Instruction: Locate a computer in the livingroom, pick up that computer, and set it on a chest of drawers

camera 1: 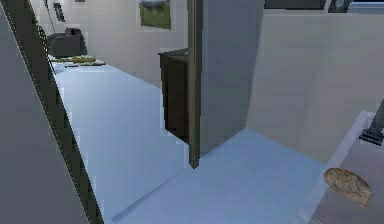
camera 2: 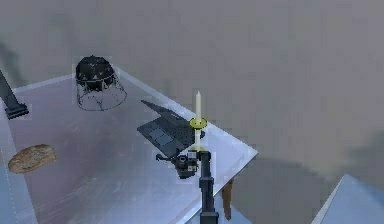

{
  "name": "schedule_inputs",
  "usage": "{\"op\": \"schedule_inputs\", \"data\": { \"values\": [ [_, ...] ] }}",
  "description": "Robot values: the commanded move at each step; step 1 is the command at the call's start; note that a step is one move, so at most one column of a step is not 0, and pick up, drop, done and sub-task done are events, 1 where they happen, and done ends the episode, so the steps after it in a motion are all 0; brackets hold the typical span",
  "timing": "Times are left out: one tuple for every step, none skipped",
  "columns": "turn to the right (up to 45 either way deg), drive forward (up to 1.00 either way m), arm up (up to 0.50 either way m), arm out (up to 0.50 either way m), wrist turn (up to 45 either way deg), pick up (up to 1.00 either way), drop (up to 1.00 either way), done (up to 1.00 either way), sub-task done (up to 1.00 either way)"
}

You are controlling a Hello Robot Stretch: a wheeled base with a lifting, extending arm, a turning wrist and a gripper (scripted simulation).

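In the arm side view, a pale table (camera 2: 100,150) bears a brown disc (camera 2: 30,158) at lower left and a wire dome (camera 2: 98,82) at upper left. The laptop (camera 2: 163,130) stands open at centre, with a candle (camera 2: 198,105) just right of it. The gripper (camera 2: 183,162) sits just below the laptop. I cannot tell how its jaws stand or whether it holds anything.

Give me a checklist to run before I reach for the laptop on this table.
1. Laptop in sight, lying on the table: ok.
2. Gripper lined up at the laptop's near edge: cannot tell whether it touches.
3. Gripper's load: cannot tell, since the laptop lies right behind it.
4. Clearance from the upright candle, which stands close beside the laptop and above the arm's line: not ok, it could be knocked.
5. Wire basket and round brown thing well apart from the laptop: ok.
6. Drop-off spot: the forward view has a dark cabinet; cannot tell whether it has drawers.
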Motion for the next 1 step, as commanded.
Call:
{"op": "schedule_inputs", "data": {
  "values": [
    [0.0, 0.0, 0.0, 0.0, 0.0, 1.0, 0.0, 0.0, 0.0]
  ]
}}
